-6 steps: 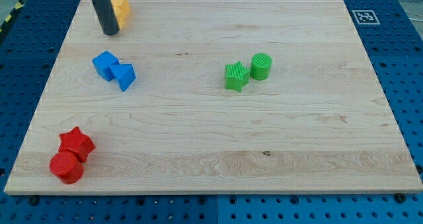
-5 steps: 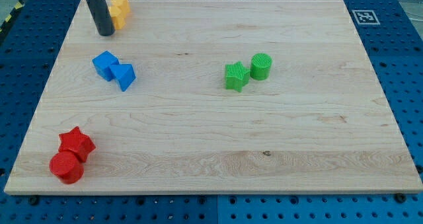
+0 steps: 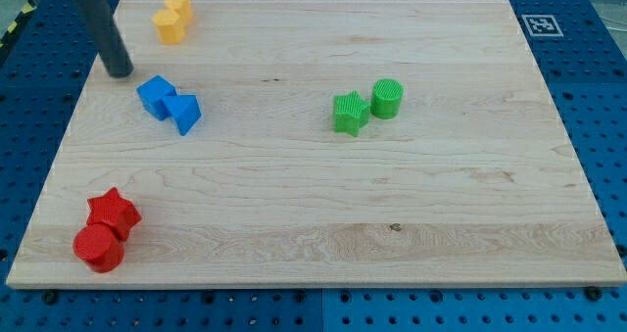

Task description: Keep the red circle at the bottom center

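The red circle [image 3: 99,248] lies at the board's bottom left corner, touching the red star [image 3: 114,213] just above and to its right. My tip [image 3: 120,72] stands near the board's left edge at the upper left, just up and left of the blue blocks and far above the red circle. It touches no block.
A blue cube [image 3: 155,96] and a blue triangle [image 3: 182,113] touch at the left. Two yellow blocks [image 3: 173,19] sit at the top left. A green star [image 3: 350,112] and green cylinder [image 3: 387,98] sit right of centre. The wooden board [image 3: 392,205] has a marker tag [image 3: 541,24] just off its edge at the top right.
My tip has moved left and down, away from the yellow blocks towards the board's left edge. No block has moved.
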Tool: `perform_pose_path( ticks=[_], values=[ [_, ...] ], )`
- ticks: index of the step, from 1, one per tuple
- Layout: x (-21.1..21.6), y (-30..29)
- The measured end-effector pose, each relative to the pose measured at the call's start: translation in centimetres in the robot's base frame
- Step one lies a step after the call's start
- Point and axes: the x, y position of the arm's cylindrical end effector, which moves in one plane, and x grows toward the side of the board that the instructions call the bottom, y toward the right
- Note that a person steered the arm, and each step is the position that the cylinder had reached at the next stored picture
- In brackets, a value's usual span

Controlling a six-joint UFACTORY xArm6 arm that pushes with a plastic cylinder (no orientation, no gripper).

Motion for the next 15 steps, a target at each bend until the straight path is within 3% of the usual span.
perform_pose_path(
  ticks=[2,6,9,11,13,15],
  values=[
    [6.4,-0.7],
    [24.5,0.7],
    [25.8,10.2],
    [24.9,8.3],
    [24.8,14.4],
    [22.2,12.5]
  ],
)
